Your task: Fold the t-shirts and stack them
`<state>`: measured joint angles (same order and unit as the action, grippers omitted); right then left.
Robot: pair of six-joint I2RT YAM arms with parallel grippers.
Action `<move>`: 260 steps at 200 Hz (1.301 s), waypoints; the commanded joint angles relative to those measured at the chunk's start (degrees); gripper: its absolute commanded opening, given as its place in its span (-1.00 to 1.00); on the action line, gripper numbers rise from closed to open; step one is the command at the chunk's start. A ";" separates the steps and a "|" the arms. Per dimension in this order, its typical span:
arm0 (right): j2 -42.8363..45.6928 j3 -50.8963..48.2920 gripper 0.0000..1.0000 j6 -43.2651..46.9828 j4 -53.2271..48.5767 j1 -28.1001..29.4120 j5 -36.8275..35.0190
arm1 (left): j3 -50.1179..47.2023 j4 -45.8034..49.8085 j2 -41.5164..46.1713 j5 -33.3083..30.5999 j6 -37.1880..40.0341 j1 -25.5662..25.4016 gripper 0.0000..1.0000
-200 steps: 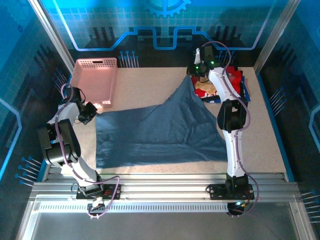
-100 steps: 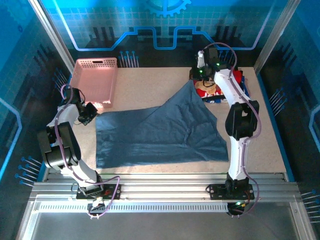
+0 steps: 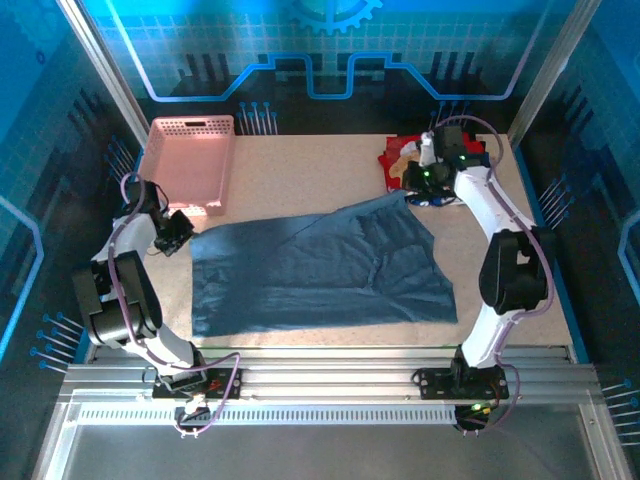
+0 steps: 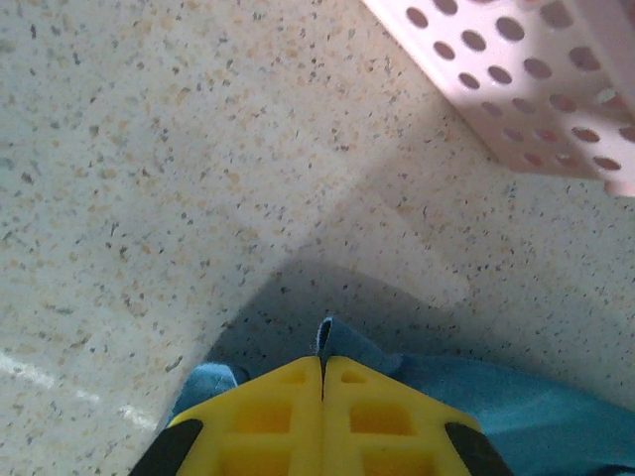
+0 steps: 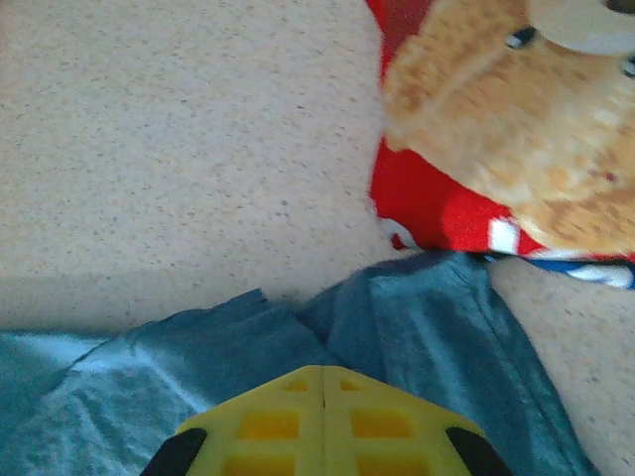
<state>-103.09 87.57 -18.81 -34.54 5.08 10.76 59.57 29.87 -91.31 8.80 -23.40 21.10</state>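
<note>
A large slate-blue t-shirt (image 3: 320,268) lies spread across the middle of the table. My left gripper (image 3: 188,236) is shut on its left corner, low over the table. A small fold of blue cloth (image 4: 332,342) sticks out between the closed yellow fingers (image 4: 268,416). My right gripper (image 3: 408,192) is shut on the shirt's far right corner (image 5: 427,327), right beside a folded red t-shirt with a teddy-bear print (image 5: 496,119). That folded stack (image 3: 394,158) sits at the back right, partly hidden by my right arm.
A pink lattice basket (image 3: 190,160) stands at the back left, just beyond my left gripper, and its wall (image 4: 516,89) is close in the left wrist view. Bare speckled tabletop (image 3: 310,170) lies between the basket and the folded stack.
My right gripper has moved right and toward the front with the shirt corner. The raised blue peak has moved with it and is still held up off the table. The left arm has not moved.
</note>
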 commanded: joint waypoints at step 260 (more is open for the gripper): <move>21.76 -33.31 -1.00 -2.50 1.59 -11.83 0.05 | -12.99 7.34 8.51 -8.13 -3.15 2.78 -1.00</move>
<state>-83.50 56.16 -20.80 -33.36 -5.10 11.60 47.64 36.36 -84.14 3.60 -25.56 22.83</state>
